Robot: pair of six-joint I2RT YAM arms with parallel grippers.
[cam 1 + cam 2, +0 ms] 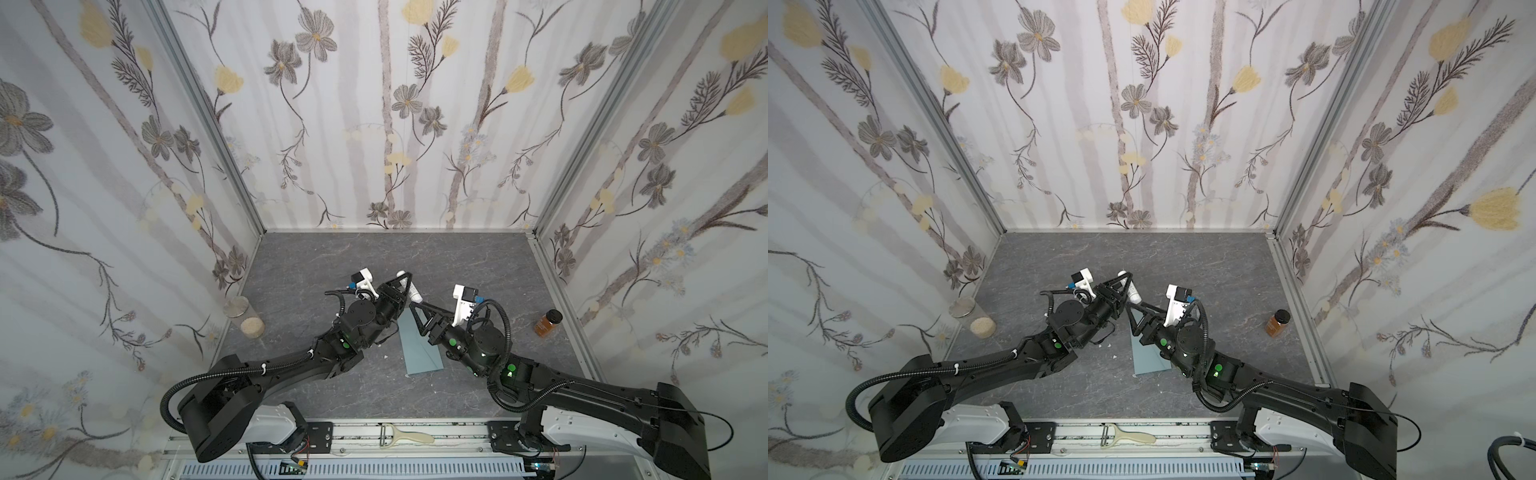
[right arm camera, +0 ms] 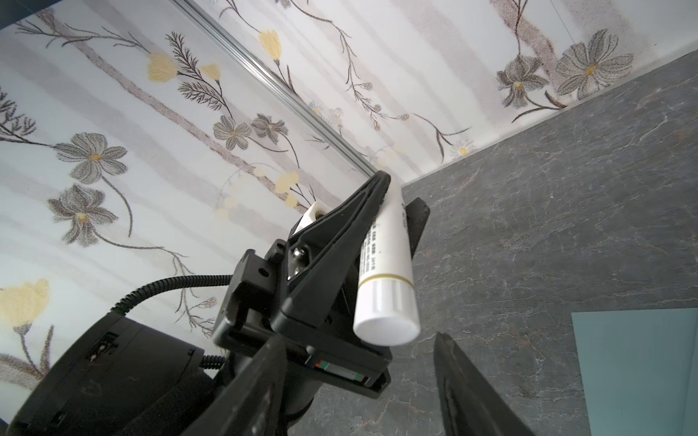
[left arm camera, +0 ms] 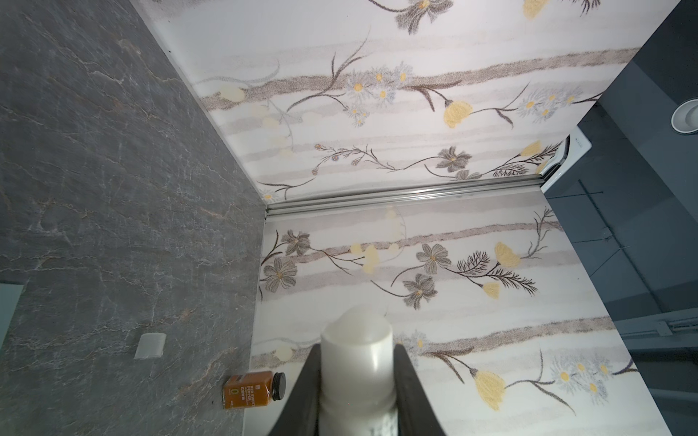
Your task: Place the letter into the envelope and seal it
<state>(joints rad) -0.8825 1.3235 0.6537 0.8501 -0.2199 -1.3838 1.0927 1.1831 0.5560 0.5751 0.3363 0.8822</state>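
My left gripper [image 1: 406, 282] [image 1: 1128, 282] [image 3: 357, 351] is shut on a white glue stick [image 1: 409, 286] [image 1: 1130, 286] [image 3: 357, 358] [image 2: 385, 271], held above the table with its glue end uncovered. My right gripper [image 1: 415, 313] [image 1: 1131, 318] [image 2: 359, 339] is open just below the stick's flat base end and grips nothing. The blue-grey envelope [image 1: 419, 353] [image 1: 1148, 359] [image 2: 642, 370] lies flat on the grey table, partly under the right gripper. An edge of the envelope [image 3: 9, 309] shows in the left wrist view. The letter is out of view.
A small white cap [image 3: 150, 345] lies on the table. An amber spice jar [image 1: 548, 322] [image 1: 1278, 322] [image 3: 251, 389] stands at the right wall. A clear jar [image 1: 245, 318] stands by the left wall. A peeler [image 1: 405, 436] rests on the front rail. Flowered walls enclose three sides.
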